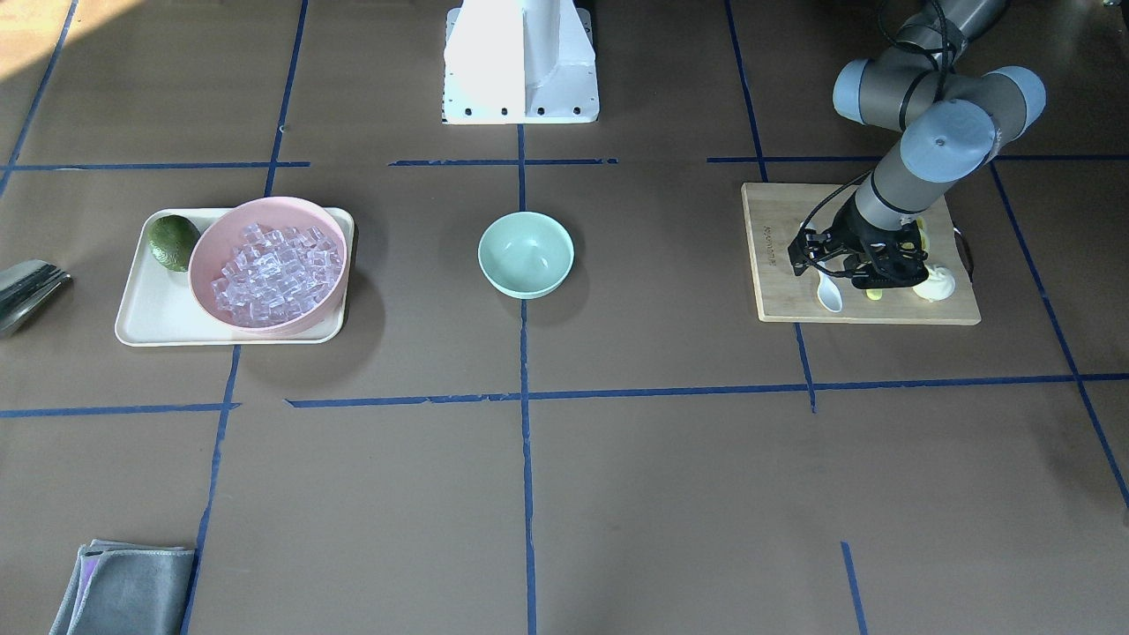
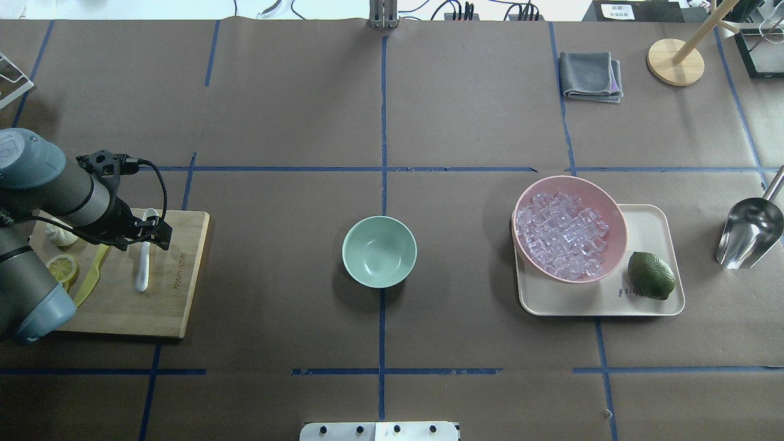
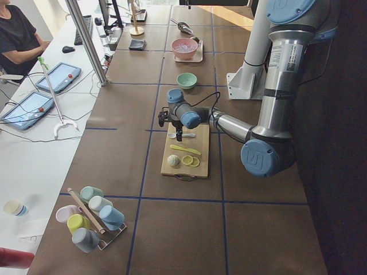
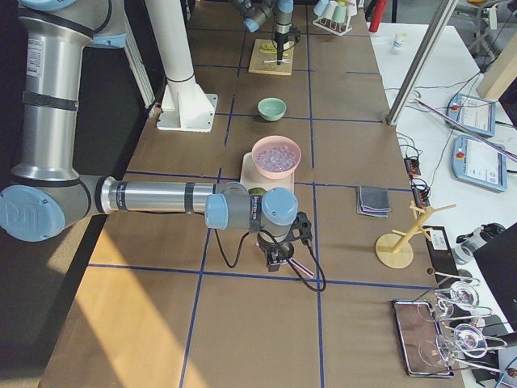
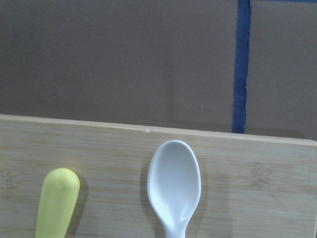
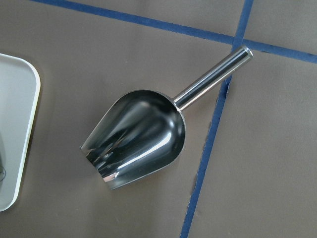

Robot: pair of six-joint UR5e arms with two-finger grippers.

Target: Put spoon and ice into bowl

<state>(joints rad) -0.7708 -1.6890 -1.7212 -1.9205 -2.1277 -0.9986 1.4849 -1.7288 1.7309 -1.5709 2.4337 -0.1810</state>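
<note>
The white spoon lies on the wooden cutting board at my left, its scoop pointing away from me; it also shows in the overhead view and the left wrist view. My left gripper is low over the spoon's neck and looks open, with nothing held. The mint-green bowl stands empty at the table's centre. The ice fills the pink bowl on a cream tray. My right gripper hovers over a steel scoop; it is open.
A yellow knife, two lemon slices and a white bun-shaped thing share the cutting board. An avocado sits on the tray. A grey cloth and a wooden stand are at the far right.
</note>
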